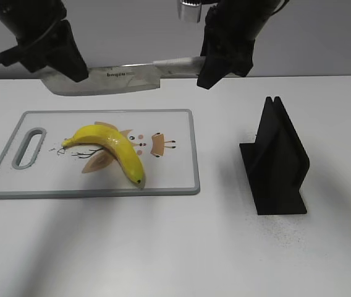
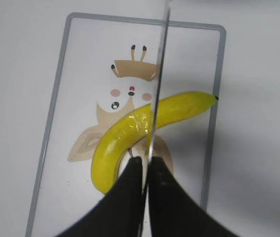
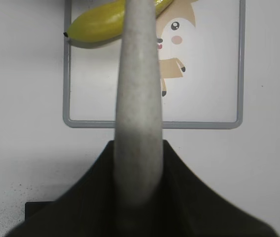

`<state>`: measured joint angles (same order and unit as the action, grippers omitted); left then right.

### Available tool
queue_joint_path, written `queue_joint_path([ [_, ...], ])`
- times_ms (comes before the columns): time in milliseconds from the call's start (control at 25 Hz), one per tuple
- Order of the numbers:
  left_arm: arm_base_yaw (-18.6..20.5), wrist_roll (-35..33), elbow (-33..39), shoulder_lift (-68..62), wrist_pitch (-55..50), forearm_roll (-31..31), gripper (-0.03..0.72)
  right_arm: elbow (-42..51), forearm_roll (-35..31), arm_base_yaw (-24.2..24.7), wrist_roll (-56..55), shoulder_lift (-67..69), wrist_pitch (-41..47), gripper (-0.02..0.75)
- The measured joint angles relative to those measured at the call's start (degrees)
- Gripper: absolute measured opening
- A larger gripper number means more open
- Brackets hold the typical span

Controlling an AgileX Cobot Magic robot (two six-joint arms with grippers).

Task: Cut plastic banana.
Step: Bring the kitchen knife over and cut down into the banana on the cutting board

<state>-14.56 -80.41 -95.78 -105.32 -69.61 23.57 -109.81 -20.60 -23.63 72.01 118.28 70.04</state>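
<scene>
A yellow plastic banana (image 1: 110, 148) lies whole on a white, grey-rimmed cutting board (image 1: 175, 182). A cleaver (image 1: 110, 79) hangs level in the air above the board's far edge. My left gripper (image 1: 70, 69) is shut on the blade's tip end. My right gripper (image 1: 207, 73) is shut on the pale handle (image 3: 139, 123). In the left wrist view the blade edge (image 2: 157, 89) crosses over the banana (image 2: 140, 133), with my jaws (image 2: 147, 165) pinching it. In the right wrist view the banana (image 3: 100, 22) shows past the handle.
A black knife stand (image 1: 277, 164) sits on the white table to the right of the board. The board has a handle slot (image 1: 30, 147) at its left end and a cartoon print.
</scene>
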Motion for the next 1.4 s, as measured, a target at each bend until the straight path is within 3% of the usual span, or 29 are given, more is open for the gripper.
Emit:
queue_joint_path([
  [400, -0.24, 0.68, 0.00, -3.81, 3.47, -2.61, 0.008, -0.12, -0.09, 0.00, 0.31, 2.46, -3.61, 0.162],
  [840, -1.23, 8.95, 0.87, -16.59, 9.71, -6.22, 0.027, -0.23, 1.23, 0.10, 0.68, 18.02, -10.50, 0.162],
  [1400, -1.88, 10.26, 3.35, -12.09, 11.79, -8.59, 0.027, -5.70, 2.49, 0.04, -0.63, 17.38, -5.60, 0.163],
])
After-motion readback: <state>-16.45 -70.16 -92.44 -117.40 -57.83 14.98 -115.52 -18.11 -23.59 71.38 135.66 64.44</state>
